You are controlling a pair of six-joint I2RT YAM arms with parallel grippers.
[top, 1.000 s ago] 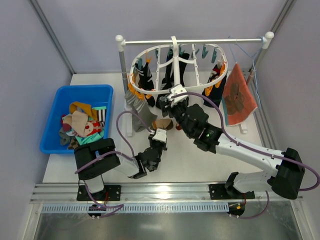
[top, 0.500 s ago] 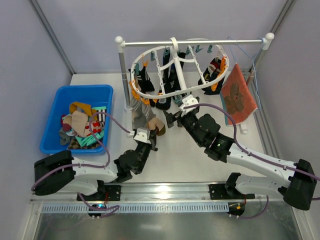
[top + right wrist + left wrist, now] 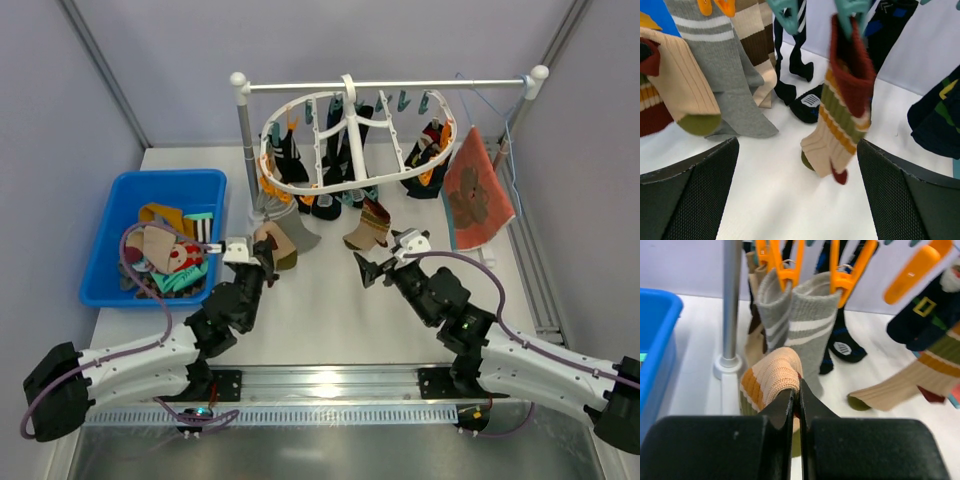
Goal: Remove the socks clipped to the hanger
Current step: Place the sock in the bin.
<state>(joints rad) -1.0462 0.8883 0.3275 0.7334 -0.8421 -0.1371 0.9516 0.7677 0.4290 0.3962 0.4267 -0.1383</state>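
The white oval hanger (image 3: 300, 190) hangs from the rail with several socks clipped to it. My left gripper (image 3: 258, 252) (image 3: 795, 390) is shut on the cuff of a beige ribbed sock (image 3: 277, 243) (image 3: 772, 374) with orange stripes, held low and left of the hanger. No clip shows on that sock. My right gripper (image 3: 386, 256) (image 3: 797, 145) stands open and empty below the hanger's front. Just ahead of it a beige, olive and orange striped sock (image 3: 371, 225) (image 3: 840, 120) hangs from a teal clip (image 3: 847, 10). Two grey striped socks (image 3: 802, 325) hang from orange clips.
A blue bin (image 3: 110, 195) holding several socks sits at the left. The white rail stand (image 3: 390, 83) carries the hanger, and its left pole (image 3: 731, 300) rises close to my left gripper. An orange-red flower-print cloth (image 3: 478, 190) hangs at the right.
My left gripper has drawn back leftward, still gripping the beige sock. My right gripper has opened and pulled back from the hanger, leaving the striped sock hanging. The hanger has swung.
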